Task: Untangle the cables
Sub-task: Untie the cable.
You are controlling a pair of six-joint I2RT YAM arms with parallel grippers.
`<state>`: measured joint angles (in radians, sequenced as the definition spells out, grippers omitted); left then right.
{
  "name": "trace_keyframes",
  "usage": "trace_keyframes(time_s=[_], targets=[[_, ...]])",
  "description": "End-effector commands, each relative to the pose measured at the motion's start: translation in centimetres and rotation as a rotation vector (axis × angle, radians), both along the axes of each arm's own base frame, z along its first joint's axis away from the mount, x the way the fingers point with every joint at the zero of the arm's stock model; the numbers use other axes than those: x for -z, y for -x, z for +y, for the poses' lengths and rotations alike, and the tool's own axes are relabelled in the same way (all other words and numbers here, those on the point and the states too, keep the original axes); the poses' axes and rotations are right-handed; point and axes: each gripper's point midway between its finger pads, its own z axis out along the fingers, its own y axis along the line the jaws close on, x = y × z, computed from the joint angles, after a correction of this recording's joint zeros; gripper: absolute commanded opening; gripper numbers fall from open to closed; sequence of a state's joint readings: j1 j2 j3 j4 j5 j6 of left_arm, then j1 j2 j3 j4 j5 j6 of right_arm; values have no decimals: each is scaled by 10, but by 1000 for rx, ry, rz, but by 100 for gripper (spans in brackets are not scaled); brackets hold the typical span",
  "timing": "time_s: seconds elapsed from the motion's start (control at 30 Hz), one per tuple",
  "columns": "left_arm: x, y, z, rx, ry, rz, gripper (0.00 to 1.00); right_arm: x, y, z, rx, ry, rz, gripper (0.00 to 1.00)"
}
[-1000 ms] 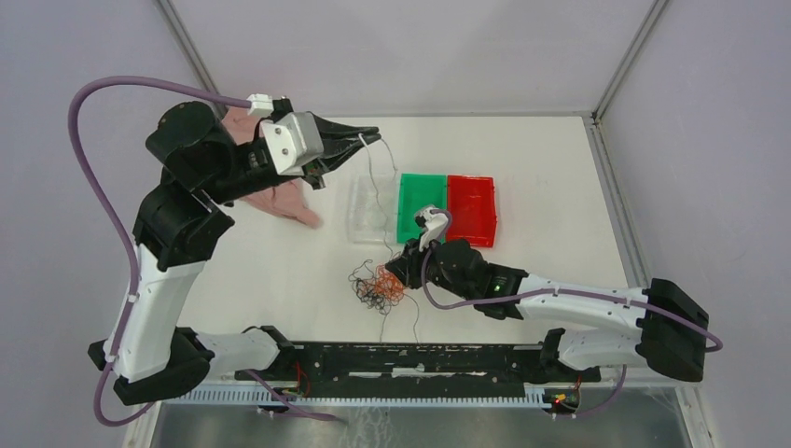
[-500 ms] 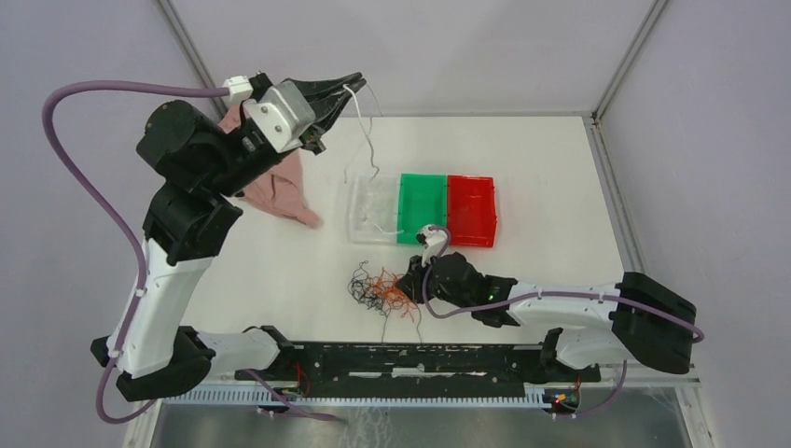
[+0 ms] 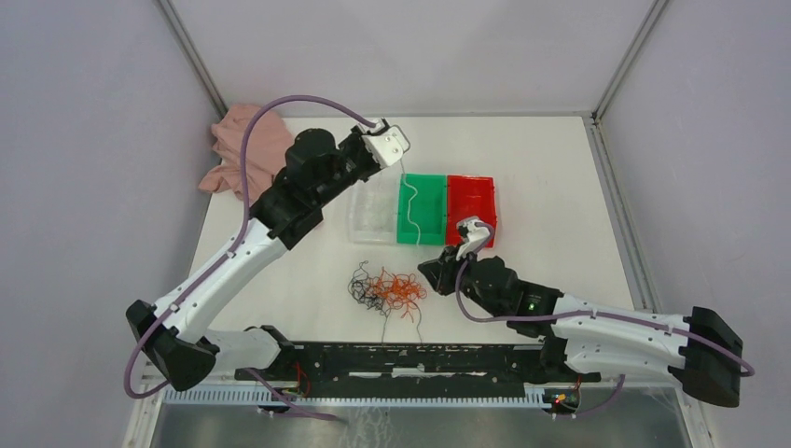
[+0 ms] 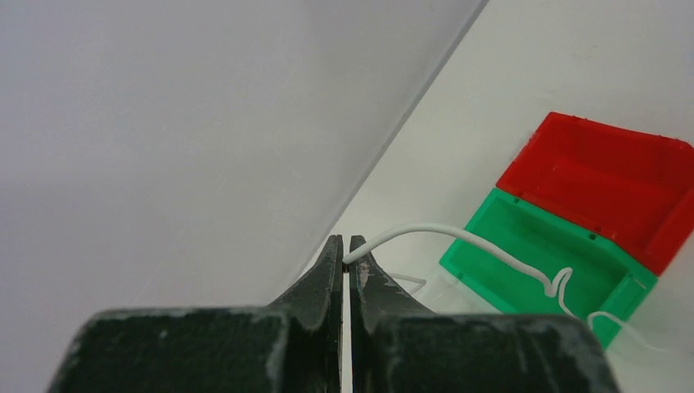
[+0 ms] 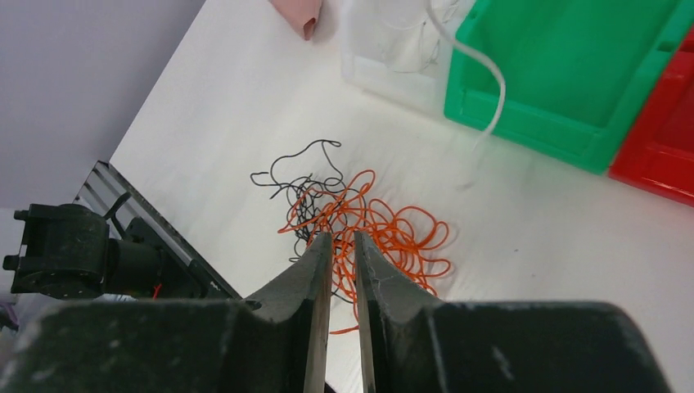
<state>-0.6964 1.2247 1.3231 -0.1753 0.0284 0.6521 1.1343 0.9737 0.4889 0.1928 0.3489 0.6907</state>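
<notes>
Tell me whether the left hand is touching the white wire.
Touching. The left wrist view shows the left hand with its fingertips closed on the end of the white wire, which arcs away toward the green bin.

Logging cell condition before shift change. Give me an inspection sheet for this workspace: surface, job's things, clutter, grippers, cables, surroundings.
Surface: white table.
Job's things: orange-black tangle lies loose near the front; white wire hangs from the left gripper over the green bin.
Clutter: pink cloth at far left; clear bin and red bin flank the green bin.
Grippers: left gripper shut on white wire; right gripper slightly open, empty, near the tangle.
Cables: purple cables loop along both arms.
Surroundings: grey walls.
</notes>
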Motion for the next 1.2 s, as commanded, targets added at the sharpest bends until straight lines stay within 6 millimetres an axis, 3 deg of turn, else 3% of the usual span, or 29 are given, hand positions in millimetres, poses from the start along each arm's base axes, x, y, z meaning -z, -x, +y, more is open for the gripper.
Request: trace_keyframes(time_s=[0.0,0.2,0.53,0.9,1.17], targets=[[-63,-14,12,-69,144,-172,3,-1,-8,-26,97,35,-36,22],[-62,-34,17,-105,191,-138,3,0,-7,-36,113,47,-40,21],[-76,-53,34,-141,248,-137,3,1,-7,-37,115,53,-42,20],[-38,-72,46,-186,163,-97,3,0,-7,-40,123,40,-39,19],[-25,-85,60,-200,115,-118,3,5,-6,-45,135,41,-31,18]])
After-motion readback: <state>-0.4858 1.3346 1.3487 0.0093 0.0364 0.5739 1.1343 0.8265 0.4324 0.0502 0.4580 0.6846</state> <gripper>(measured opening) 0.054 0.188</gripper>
